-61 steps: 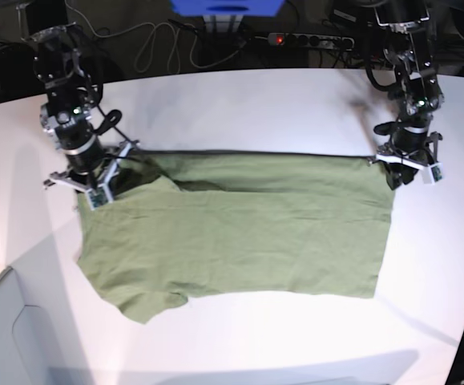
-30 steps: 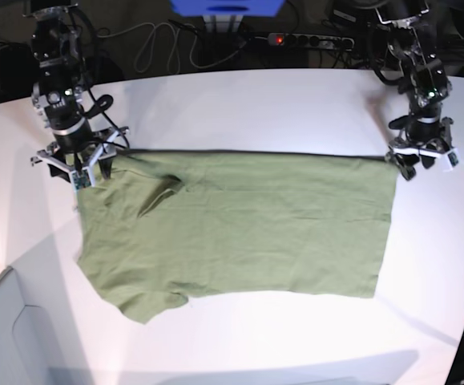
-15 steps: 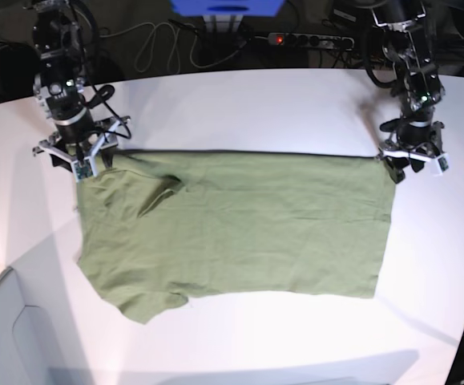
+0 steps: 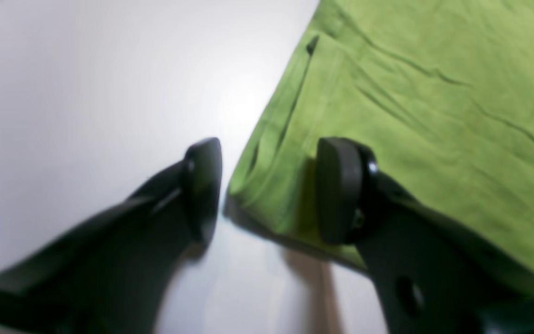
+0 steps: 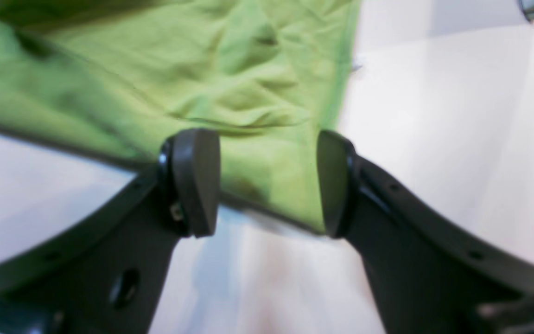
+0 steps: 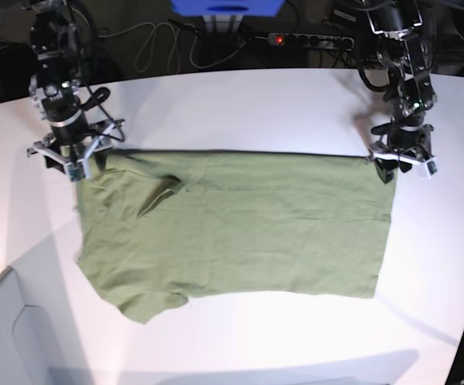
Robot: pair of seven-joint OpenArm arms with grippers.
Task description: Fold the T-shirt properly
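Observation:
The olive-green T-shirt (image 6: pixel 232 224) lies flat on the white table (image 6: pixel 240 104), a sleeve sticking out at the near left. My left gripper (image 6: pixel 402 163) hangs at the shirt's far right corner. In the left wrist view the left gripper (image 4: pixel 271 190) is open, its fingers straddling the cloth's corner hem (image 4: pixel 267 185). My right gripper (image 6: pixel 70 160) sits at the far left corner. Seen from the right wrist, the right gripper (image 5: pixel 262 183) is open over the T-shirt's (image 5: pixel 179 69) corner edge, and the cloth lies loose between the pads.
A power strip (image 6: pixel 312 38) and cables (image 6: pixel 151 44) run along the dark back edge behind the table, beside a blue object (image 6: pixel 225 8). A grey panel (image 6: pixel 7 337) stands at the near left corner.
The left gripper has shifted left onto the shirt's far right corner and its jaws have widened a little. The right gripper has edged slightly back and left. The shirt has not moved.

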